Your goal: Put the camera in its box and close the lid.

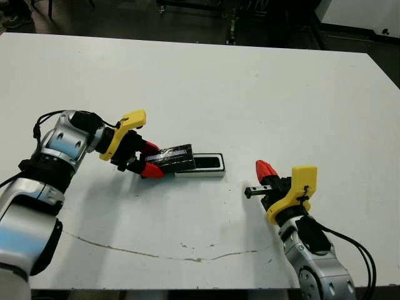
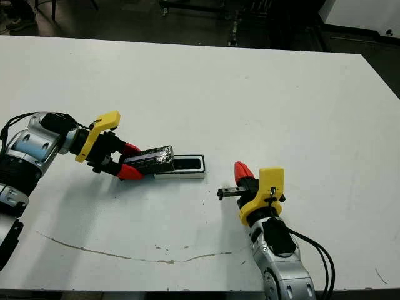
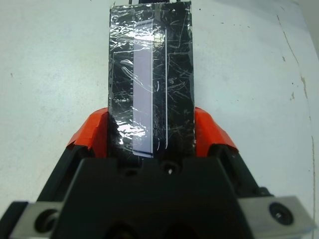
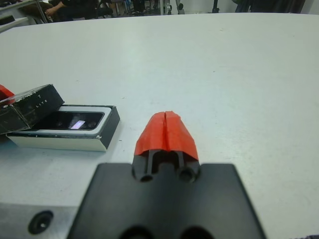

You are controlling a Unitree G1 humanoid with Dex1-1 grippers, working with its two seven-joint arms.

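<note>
While its red fingers are pressed together on nothing, the right end effector (image 1: 265, 170) hovers over the white counter (image 1: 250, 87) just right of the shallow white-rimmed box (image 1: 201, 166), where the slim black bar-shaped camera (image 4: 70, 121) lies. Left of the box, the left end effector (image 1: 152, 159) clamps the flat, shiny black lid (image 1: 177, 157), tilted over the box's left end.

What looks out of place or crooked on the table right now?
The lid sits askew: held in the left gripper, it is tilted and covers only the left end of the box. The camera shows in the uncovered part. A thin brownish streak marks the table's near edge.
</note>
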